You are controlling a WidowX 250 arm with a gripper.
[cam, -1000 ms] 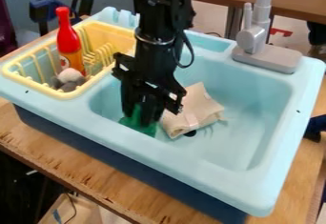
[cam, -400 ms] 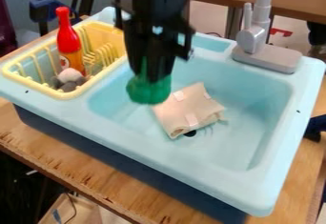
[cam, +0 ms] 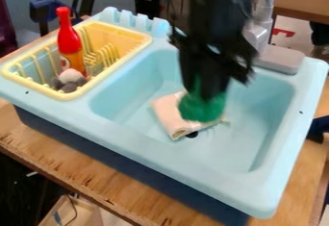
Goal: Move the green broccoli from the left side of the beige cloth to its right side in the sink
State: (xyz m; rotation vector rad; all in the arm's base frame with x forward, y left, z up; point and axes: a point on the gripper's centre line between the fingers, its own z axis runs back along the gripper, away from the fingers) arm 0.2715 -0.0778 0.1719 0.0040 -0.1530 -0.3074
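Your gripper (cam: 207,89): fingers clamped on a green object (cam: 202,107), over the basin of the blue sink (cam: 122,132). Beneath the fingers, folded cloth (cam: 168,117); to their left, yellow rack (cam: 72,95) holding red-and-orange bottle (cam: 69,42).

At left, a yellow dish rack (cam: 40,90), with a red-and-orange bottle (cam: 69,44) upright inside and, just nearer, a small grey-and-white cluster (cam: 69,80). At far right, a grey faucet (cam: 281,59). Underneath, a wooden table (cam: 122,187); below its near left edge, a brown box (cam: 89,214) and dark cable (cam: 75,212).
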